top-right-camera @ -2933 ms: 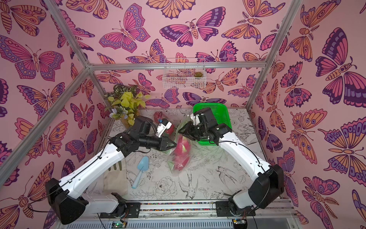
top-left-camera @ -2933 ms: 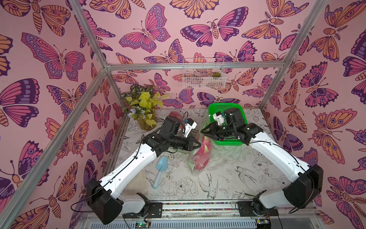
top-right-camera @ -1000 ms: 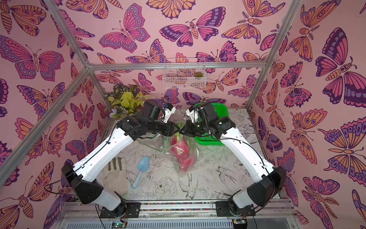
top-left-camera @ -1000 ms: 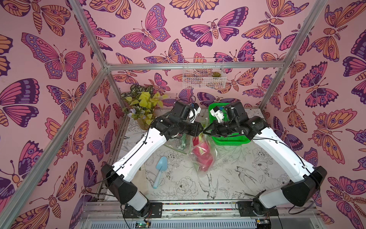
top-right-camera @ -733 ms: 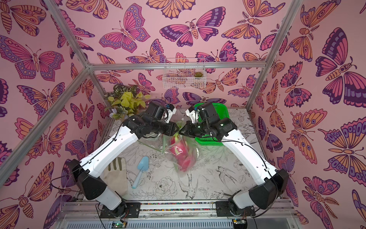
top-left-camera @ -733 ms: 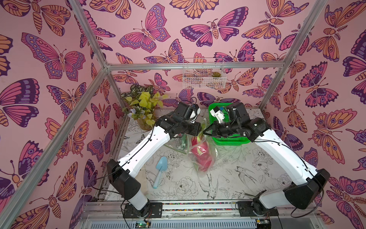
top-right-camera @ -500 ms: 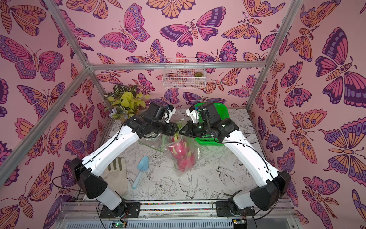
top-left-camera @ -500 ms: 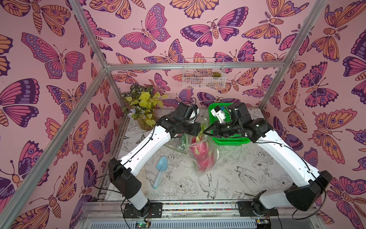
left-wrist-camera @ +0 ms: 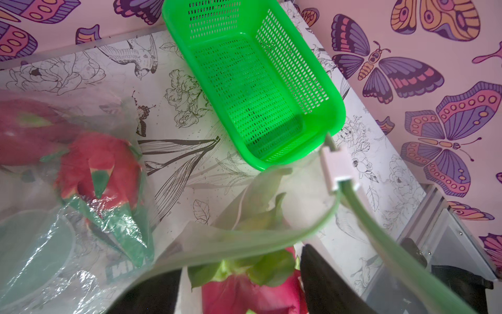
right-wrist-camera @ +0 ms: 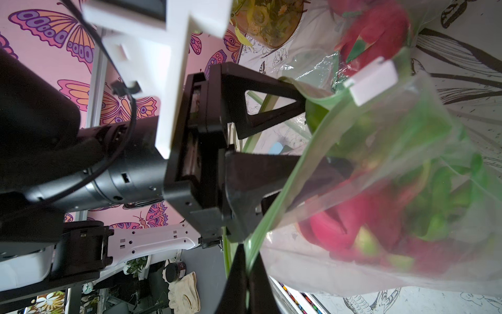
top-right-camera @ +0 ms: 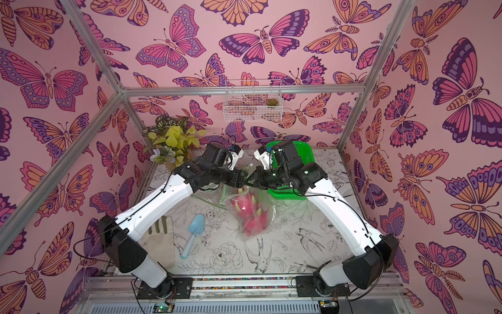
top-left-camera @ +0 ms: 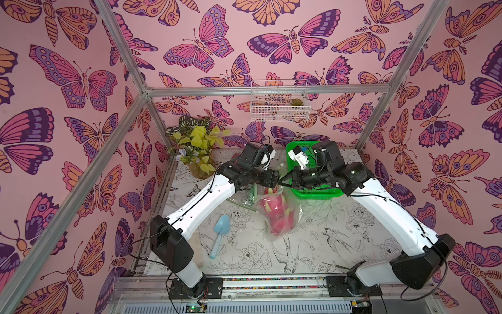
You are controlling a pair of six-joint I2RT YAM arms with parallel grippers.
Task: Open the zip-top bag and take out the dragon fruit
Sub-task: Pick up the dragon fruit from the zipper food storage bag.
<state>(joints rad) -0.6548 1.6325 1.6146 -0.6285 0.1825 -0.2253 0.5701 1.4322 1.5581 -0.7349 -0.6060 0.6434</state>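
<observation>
Left hand (right-wrist-camera: 312,136) now wider apart at zip-top bag (top-left-camera: 277,209) mouth.

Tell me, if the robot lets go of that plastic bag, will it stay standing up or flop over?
Probably flop. The bag is thin, crinkly film, hanging slack from the right gripper pinching its green rim. The dragon fruit sag low inside, so it looks bottom-heavy and would likely slump onto the table, maybe rolling a little.

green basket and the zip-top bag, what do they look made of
The green perforated rectangular basket looks like moulded glossy plastic: uniform slotted holes and shiny rim. The clear zip-top bag holding pink dragon fruit looks like thin soft plastic film: see-through, crinkled, glinting.
</observation>
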